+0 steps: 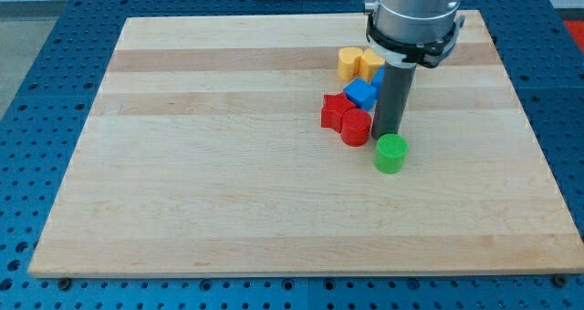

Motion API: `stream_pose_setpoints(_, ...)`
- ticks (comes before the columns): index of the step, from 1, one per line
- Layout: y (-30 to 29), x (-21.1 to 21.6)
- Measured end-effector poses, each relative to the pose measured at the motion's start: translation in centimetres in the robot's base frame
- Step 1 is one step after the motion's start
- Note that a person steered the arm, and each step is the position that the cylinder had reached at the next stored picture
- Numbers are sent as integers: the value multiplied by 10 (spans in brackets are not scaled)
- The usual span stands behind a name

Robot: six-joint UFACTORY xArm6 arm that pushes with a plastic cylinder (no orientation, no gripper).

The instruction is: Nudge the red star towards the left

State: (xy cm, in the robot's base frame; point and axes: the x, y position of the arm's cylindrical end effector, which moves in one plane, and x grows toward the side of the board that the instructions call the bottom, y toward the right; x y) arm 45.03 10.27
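Setting: laboratory or robotics test bench. Evidence: a pale wooden board (274,191) lay on a blue perforated metal table (36,82), visible along all frame edges.

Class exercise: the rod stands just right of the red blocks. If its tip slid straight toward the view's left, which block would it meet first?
Probably the red cylinder, beside my tip. The red star lies just beyond it; depth is uncertain.

The bench (228,191) is pale, smooth wood with visible grain bands. The red star (335,111), red cylinder (356,127) and green cylinder (391,152) look like matt plastic with fine ridges. The rod (391,100) is dark and matt, under a brushed metal collar (415,18).
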Motion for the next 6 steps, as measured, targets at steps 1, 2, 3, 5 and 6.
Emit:
stream_pose_setpoints(1, -3, 0)
stream_pose_setpoints(2, -13, 0)
stream_pose_setpoints(3, -28, 0)
stream_pose_setpoints(5, -33, 1)
stream_pose_setpoints(6, -39, 27)
